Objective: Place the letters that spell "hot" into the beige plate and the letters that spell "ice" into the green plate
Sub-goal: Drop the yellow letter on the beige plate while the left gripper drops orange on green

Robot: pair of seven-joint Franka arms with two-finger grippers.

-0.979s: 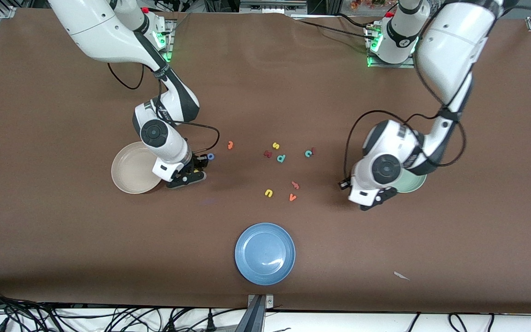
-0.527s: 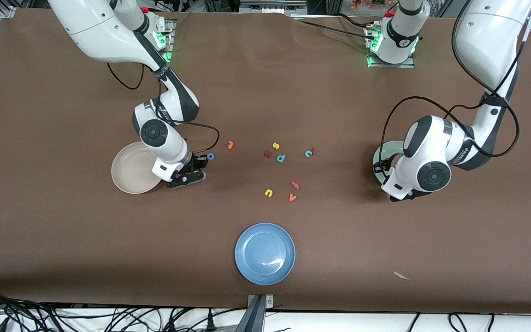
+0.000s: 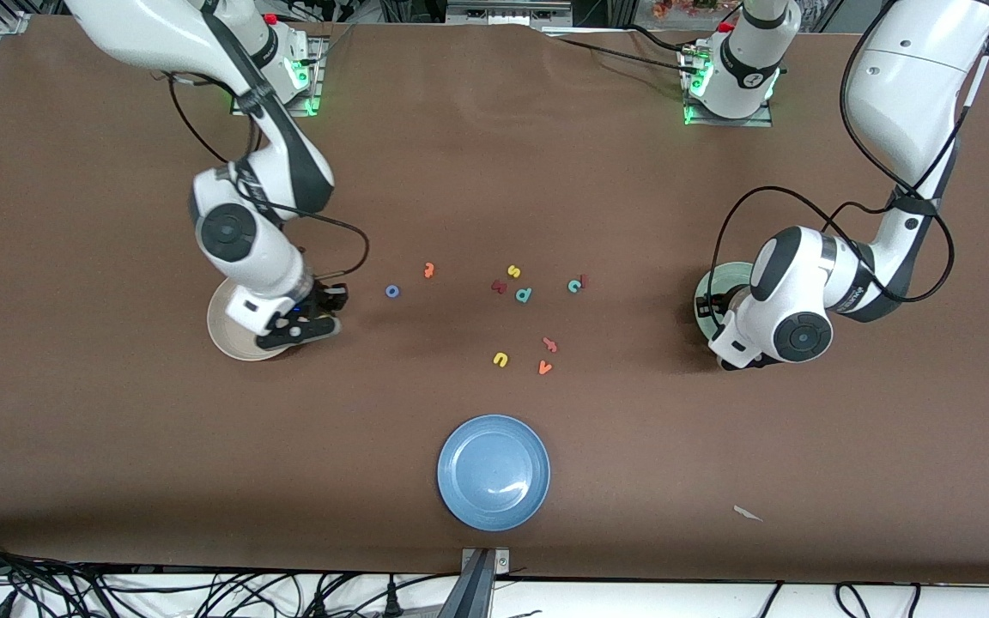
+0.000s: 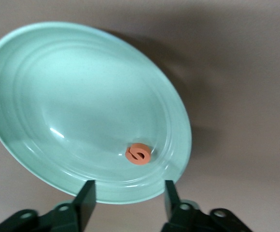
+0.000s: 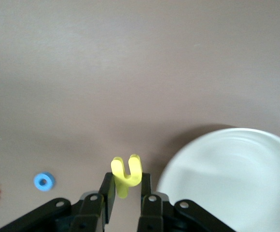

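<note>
No printed text or labels can be read — only the toy letters' own shapes, such as the yellow "u" [image 3: 500, 360].

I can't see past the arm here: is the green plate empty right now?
No. The left wrist view shows the orange "e" lying inside the green plate.

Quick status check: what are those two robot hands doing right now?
Right gripper shut on yellow "h", beside beige plate. Left gripper open over green plate, orange "e" inside. Nothing in the way.
</note>
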